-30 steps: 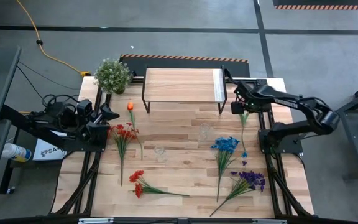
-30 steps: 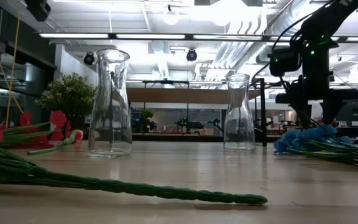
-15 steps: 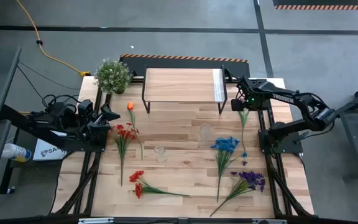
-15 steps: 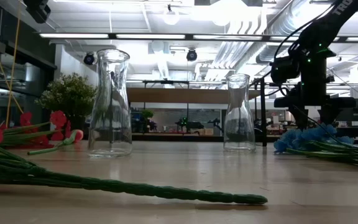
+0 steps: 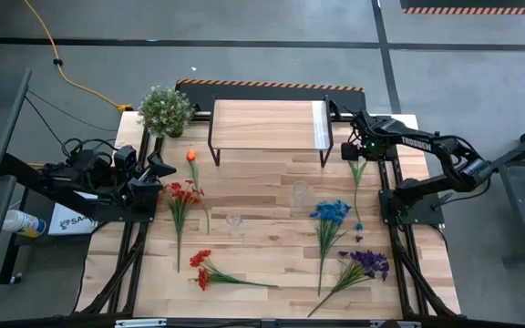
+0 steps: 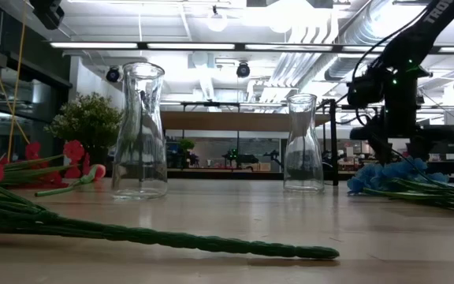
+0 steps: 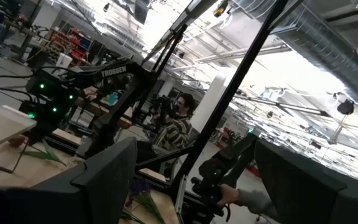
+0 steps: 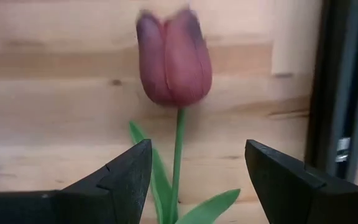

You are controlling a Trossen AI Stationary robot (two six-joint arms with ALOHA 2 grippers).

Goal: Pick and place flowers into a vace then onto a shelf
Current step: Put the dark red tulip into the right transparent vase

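Observation:
A dark red tulip [image 8: 174,59] lies on the table at the far right, beside the shelf's right leg; its green stem [image 5: 357,191] runs toward the near edge. My right gripper [image 8: 197,180] points down over it, open, one finger on each side of the stem and clear of it. Two clear glass vases [image 5: 299,193] [image 5: 235,223] stand mid-table. The shelf [image 5: 267,123] stands at the far edge. Red [image 5: 180,193], orange [image 5: 190,156], blue [image 5: 331,211] and purple [image 5: 365,264] flowers lie flat on the table. My left gripper [image 7: 197,186] waits open at the left edge.
A bushy potted plant [image 5: 165,109] stands at the far left corner. Another red bunch [image 5: 203,269] lies near the front edge. The shelf's black leg [image 8: 334,93] stands close beside my right gripper. A person sits beyond the table's right side in the left wrist view.
My right gripper has shifted a little toward the table's right edge and sunk slightly over the dark red tulip, its fingers still apart. The flowers and vases have stayed where they were.

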